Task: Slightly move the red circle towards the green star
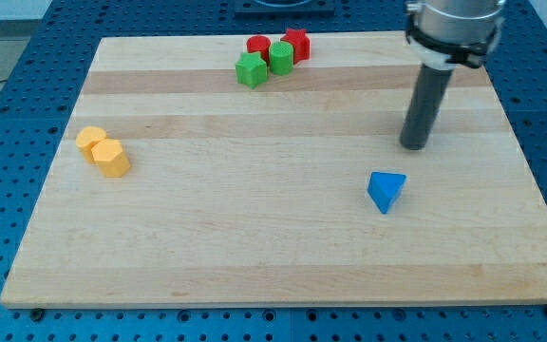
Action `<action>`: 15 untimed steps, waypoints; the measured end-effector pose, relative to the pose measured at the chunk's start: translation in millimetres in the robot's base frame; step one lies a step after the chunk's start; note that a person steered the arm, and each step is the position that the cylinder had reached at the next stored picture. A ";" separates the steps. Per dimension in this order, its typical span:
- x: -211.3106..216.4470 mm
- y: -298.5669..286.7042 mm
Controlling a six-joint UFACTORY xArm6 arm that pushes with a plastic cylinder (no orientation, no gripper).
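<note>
The red circle (258, 45) sits near the view's top edge of the wooden board, touching the green star (251, 70) just below it. A green block (281, 57) and a red block (297, 44) crowd against them on the right. My tip (414, 146) rests on the board far to the right of this cluster and lower in the view, apart from every block.
A blue triangle (386, 190) lies just below and left of my tip. Two yellow blocks (91, 141) (112, 158) touch each other near the board's left edge. The wooden board (273, 256) lies on a blue perforated table (8, 114).
</note>
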State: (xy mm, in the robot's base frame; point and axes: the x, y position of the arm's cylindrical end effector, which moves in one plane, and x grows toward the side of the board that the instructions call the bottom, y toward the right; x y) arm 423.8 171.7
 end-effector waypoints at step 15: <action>119.6 -280.7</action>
State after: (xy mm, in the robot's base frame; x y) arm 543.4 -109.0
